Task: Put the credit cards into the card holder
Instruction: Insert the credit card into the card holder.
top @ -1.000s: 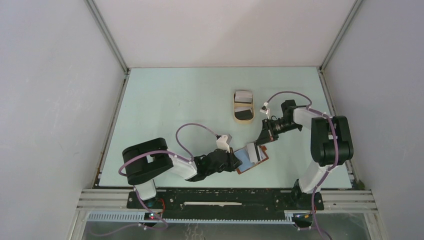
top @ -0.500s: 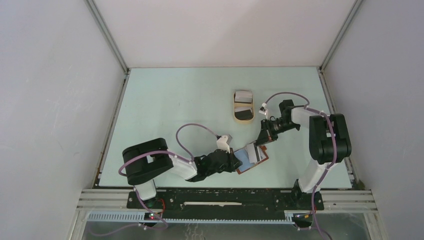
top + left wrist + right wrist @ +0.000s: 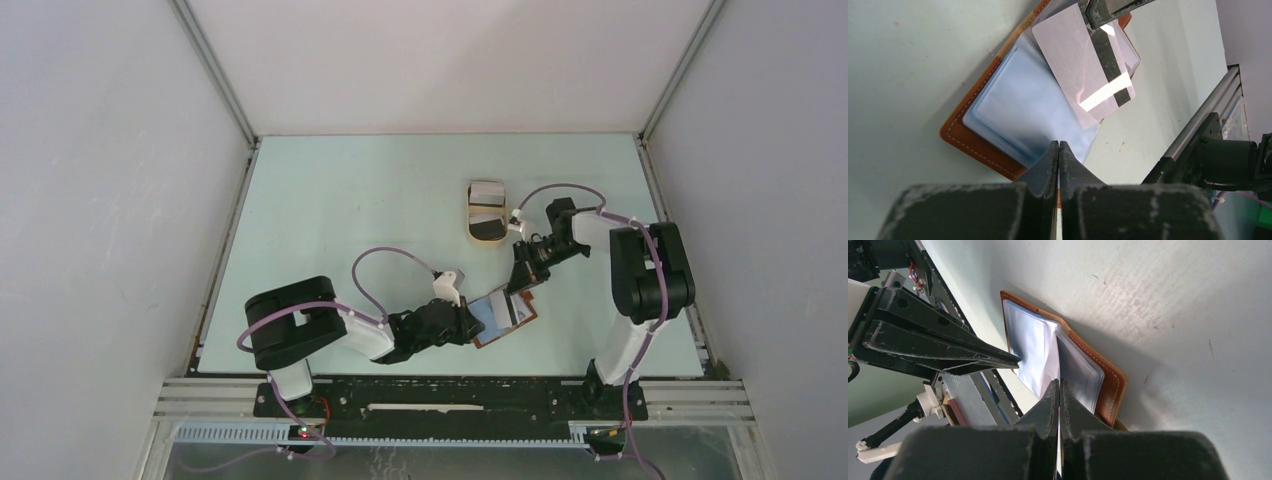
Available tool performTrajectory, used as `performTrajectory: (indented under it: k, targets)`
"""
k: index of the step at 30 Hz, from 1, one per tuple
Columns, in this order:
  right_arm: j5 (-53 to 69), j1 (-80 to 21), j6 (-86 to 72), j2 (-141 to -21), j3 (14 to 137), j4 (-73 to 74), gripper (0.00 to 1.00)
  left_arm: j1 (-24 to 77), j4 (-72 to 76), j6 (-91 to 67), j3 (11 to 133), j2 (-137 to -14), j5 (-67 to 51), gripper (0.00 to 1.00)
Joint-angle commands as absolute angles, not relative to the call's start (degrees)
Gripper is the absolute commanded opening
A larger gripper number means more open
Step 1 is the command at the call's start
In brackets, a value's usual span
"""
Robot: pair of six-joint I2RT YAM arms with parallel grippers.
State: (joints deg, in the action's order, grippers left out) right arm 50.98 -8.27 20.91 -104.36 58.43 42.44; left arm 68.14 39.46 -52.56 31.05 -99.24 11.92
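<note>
1. The holder (image 3: 503,338) lies open on the counter (image 3: 350,220), near and right of middle, between the two arms; its brown cover is underneath and its clear sleeves (image 3: 1023,110) face up.
2. The left tool (image 3: 1058,145) reaches in from the left, low over the counter; its fingers are pressed together on the near-left edge of a sleeve (a thin pale strip shows between them), and that leaf stands a little raised off the rest.
3. The right tool (image 3: 1058,384) comes in from the far right and points down at the holder; it is clamped on a card (image 3: 1075,60), gripping it at its far end.
4. The card is pale with a dark stripe along one side; it hangs tilted, its low end over the right half of the holder, on the sleeves; whether its edge sits inside a pocket I cannot tell.
5. The tips of the two tools are near each other over the holder but apart.
6. The tray (image 3: 469,225) sits farther back, well apart from the holder and just left of the right arm's wrist; more cards (image 3: 487,192) lie in it, light ones at the far end, a black one at the near end.
</note>
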Motion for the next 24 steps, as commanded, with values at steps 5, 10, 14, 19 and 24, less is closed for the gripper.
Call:
performTrajectory:
  k: [5, 10, 14, 19, 24]
  targets:
    - [48.3, -10.5, 22.7, -106.2, 61.0, 45.0, 0.0, 68.6, 38.7, -53.1, 30.4, -99.1, 13.3, 0.02]
    - [47.8, -11.4, 23.0, -107.2, 61.7, 45.8, 0.0, 68.6, 39.1, -53.1, 30.2, -99.1, 13.3, 0.03]
    - [47.7, -11.7, 23.0, -107.9, 62.2, 46.2, 0.0, 68.6, 39.7, -53.2, 29.8, -99.1, 13.2, 0.03]
    - [48.0, -12.0, 23.1, -108.5, 62.6, 46.5, 0.0, 68.6, 40.4, -53.2, 29.7, -99.2, 12.8, 0.03]
    - [48.2, -13.0, 23.2, -109.1, 63.0, 46.8, 0.0, 68.6, 41.0, -53.1, 29.6, -99.3, 12.6, 0.03]
